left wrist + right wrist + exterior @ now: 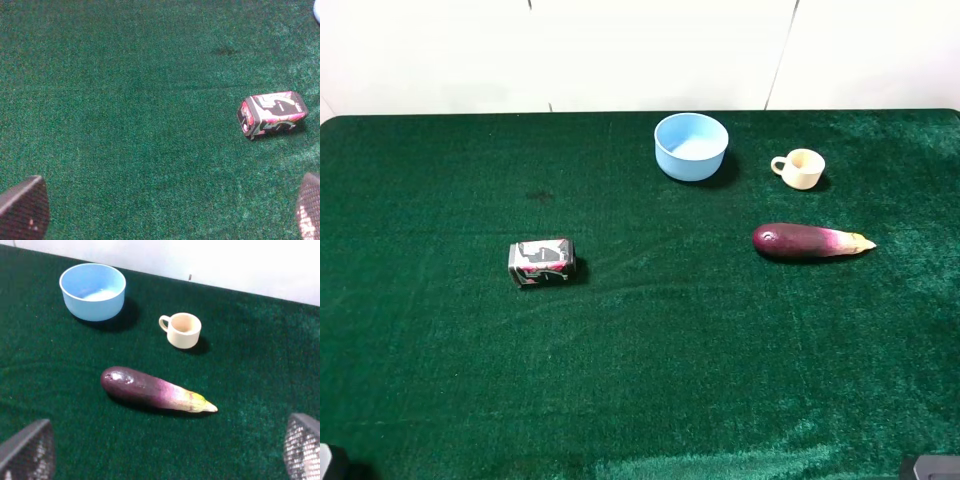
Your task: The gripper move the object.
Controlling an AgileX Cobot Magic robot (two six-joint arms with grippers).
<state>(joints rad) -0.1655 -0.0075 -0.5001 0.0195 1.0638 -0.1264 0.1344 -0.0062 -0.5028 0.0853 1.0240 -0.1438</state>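
Observation:
The small cream mug (800,168) stands upright at the back right of the green table, its handle pointing left. It also shows in the right wrist view (183,330), upright and empty. My right gripper (165,450) is open and empty, well short of the mug, with the eggplant between them. My left gripper (165,212) is open and empty over bare cloth at the front left. In the high view only small dark bits of the arms show at the bottom corners.
A light blue bowl (691,146) (93,290) stands left of the mug. A purple eggplant (810,241) (152,388) lies in front of the mug. A small printed box (542,262) (272,113) lies left of centre. The white wall (640,50) is behind the table.

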